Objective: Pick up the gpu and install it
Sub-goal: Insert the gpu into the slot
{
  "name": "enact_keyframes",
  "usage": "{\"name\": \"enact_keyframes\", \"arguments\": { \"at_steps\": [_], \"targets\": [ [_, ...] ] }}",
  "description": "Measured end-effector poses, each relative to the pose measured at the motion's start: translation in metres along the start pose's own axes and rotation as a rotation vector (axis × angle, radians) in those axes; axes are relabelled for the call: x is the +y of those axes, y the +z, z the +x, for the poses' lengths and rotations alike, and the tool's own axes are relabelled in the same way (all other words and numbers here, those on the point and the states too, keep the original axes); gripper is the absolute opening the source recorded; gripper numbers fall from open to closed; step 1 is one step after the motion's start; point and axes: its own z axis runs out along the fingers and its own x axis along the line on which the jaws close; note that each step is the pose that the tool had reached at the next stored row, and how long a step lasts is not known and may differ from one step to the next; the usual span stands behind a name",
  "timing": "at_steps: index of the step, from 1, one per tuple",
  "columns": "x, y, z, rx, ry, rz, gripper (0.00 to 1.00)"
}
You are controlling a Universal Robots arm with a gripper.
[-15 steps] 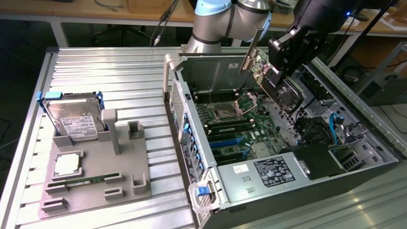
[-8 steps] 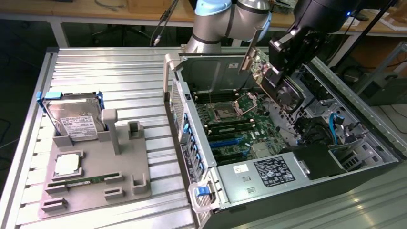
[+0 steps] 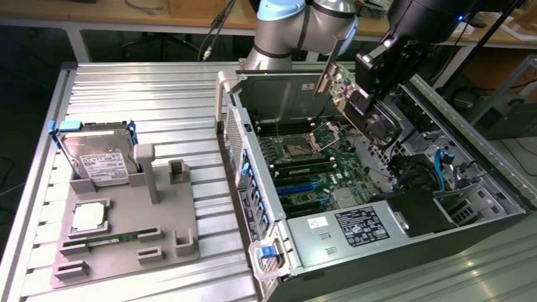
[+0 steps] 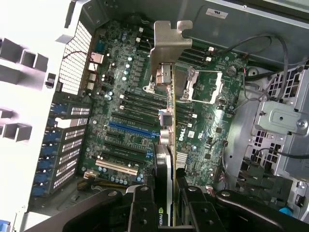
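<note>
Up at one o'clock the claw (image 3: 373, 88) grips the gpu (image 3: 373, 123), which hangs tilted over the open computer case (image 3: 277, 94), above the motherboard (image 3: 306, 167), its silvery bracket (image 3: 327, 66) pointing toward eleven. Out at nine o'clock from the case, on the ribbed table (image 3: 143, 94), a grey tray (image 3: 126, 251) carries a hard drive (image 3: 99, 157) at twelve and a memory stick (image 3: 113, 239) at six.

gpu (image 4: 164, 123) held end hidden inside pincer (image 4: 167, 195); arm (image 3: 293, 28) cropped by picture edge.
</note>
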Motion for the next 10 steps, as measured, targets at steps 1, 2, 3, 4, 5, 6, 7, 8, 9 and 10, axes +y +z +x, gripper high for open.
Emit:
{"name": "enact_keyframes", "arguments": {
  "at_steps": [1,2,3,4,5,6,7,8,9,10],
  "targets": [
    [0.0,0.0,0.0,0.0002,-0.004,0.0,0.27],
    [0.0,0.0,0.0,0.0003,-0.008,-0.0001,0.27],
    [0.0,0.0,0.0,0.0005,-0.012,-0.0001,0.27],
    [0.0,0.0,0.0,0.0006,-0.016,-0.0001,0.27],
    [0.0,0.0,0.0,0.0008,-0.02,-0.0002,0.27],
    [0.0,0.0,0.0,0.0009,-0.024,-0.0002,0.27],
    [0.0,0.0,0.0,0.0011,-0.029,-0.0003,0.27],
    [0.0,0.0,0.0,0.0013,-0.033,-0.0003,0.27],
    [0.0,0.0,0.0,0.0015,-0.039,-0.0004,0.27],
    [0.0,0.0,0.0,0.0016,-0.042,-0.0004,0.27]
  ]
}}
